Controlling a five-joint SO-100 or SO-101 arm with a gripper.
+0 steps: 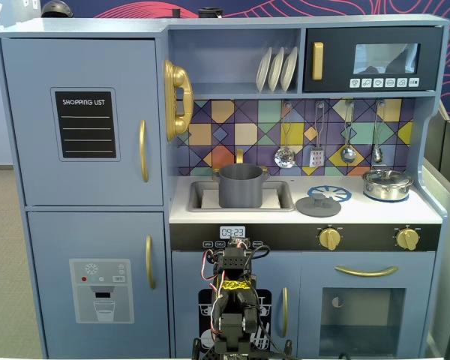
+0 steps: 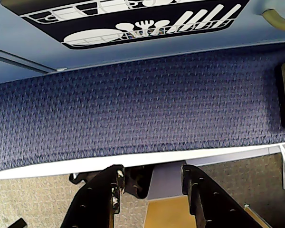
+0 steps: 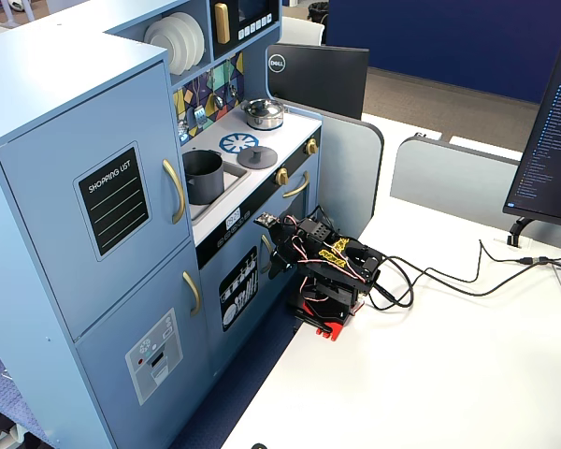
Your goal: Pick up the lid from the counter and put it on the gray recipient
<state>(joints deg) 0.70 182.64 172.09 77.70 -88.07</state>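
Fingers of my end effector (image 2: 152,190) stand parted with nothing between them, two black printed plastic prongs pointing down at a strip of blue woven carpet and the white edge of the table I sit on. I am folded low in front of the toy kitchen's dishwasher door (image 1: 210,300), well below the worktop.

Up on the pale, smooth counter (image 1: 427,214) lies the lid (image 1: 319,205), a flat matte dark-gray disc with a small central knob, resting partly over the blue burner print (image 1: 329,193). To its left in a fixed view the gray recipient (image 1: 241,186), a matte cylinder with small side handles, stands in the sink recess (image 1: 202,197). A shiny silver pot (image 1: 387,184) sits at the far right.

My worry is the climb: rising from here, I could clip the counter's front edge or the gold knobs (image 1: 329,238). The knob on the lid is small; a pinch off-centre would likely let the disc tilt or slip.
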